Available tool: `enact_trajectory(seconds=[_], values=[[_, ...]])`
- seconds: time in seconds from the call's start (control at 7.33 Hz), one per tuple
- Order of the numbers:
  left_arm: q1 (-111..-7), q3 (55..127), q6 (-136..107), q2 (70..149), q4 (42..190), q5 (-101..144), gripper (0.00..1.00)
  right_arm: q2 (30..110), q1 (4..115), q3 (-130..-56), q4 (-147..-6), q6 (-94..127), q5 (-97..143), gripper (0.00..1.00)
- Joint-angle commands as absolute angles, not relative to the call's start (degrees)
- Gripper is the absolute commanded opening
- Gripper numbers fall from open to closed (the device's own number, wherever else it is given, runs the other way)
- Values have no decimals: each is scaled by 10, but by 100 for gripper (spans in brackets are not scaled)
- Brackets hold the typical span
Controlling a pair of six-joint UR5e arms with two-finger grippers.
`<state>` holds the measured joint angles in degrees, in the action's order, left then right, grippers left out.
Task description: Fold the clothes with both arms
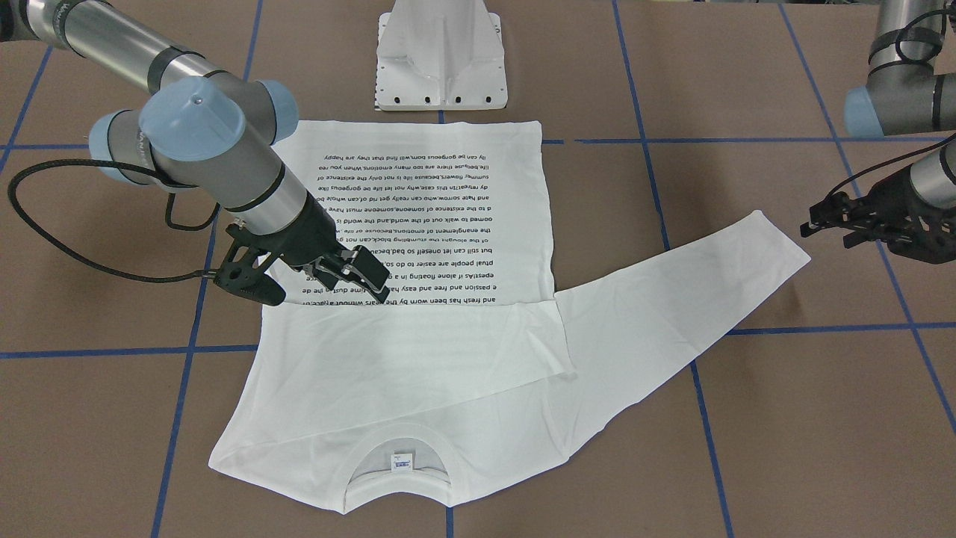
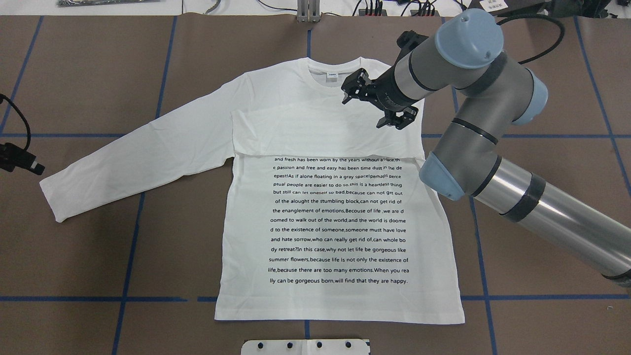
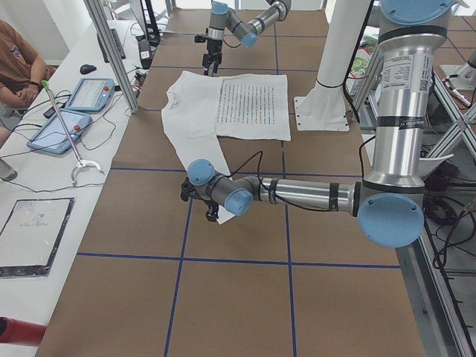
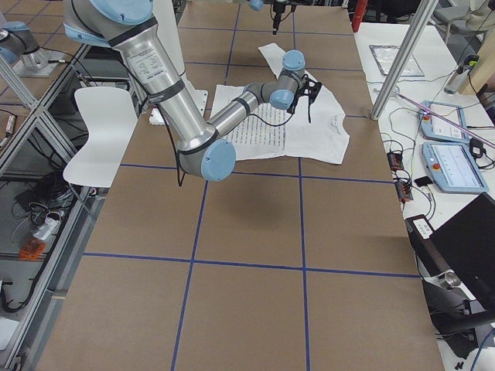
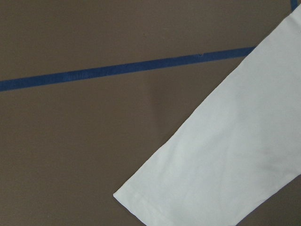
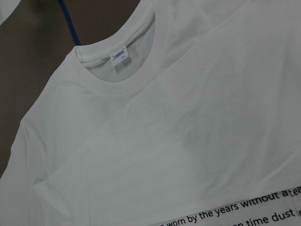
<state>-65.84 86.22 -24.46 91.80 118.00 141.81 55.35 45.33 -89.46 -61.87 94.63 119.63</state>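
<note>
My right pincer (image 2: 374,105) is hovering, released, over the long-sleeved T-shirt (image 2: 340,296). My left pincer (image 1: 829,224) is hanging beside its cuff (image 1: 780,243); it is open and empty.

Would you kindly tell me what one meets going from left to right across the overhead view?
left gripper → T-shirt's outstretched sleeve → T-shirt's printed text → right arm's silver tube

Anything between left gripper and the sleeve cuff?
No, just bare table between left gripper and sleeve cuff; the front-facing view shows it.
</note>
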Motion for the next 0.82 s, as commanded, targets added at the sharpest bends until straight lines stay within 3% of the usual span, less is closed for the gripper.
enact_trajectory(seconds=[0.0,0.68], values=[[-649,828,-250,932,1202,1406,88,568,466,-904,-619,945,1200,100],[-613,816,-281,933,1203,1404,80,577,470,-907,-619,944,1200,100]])
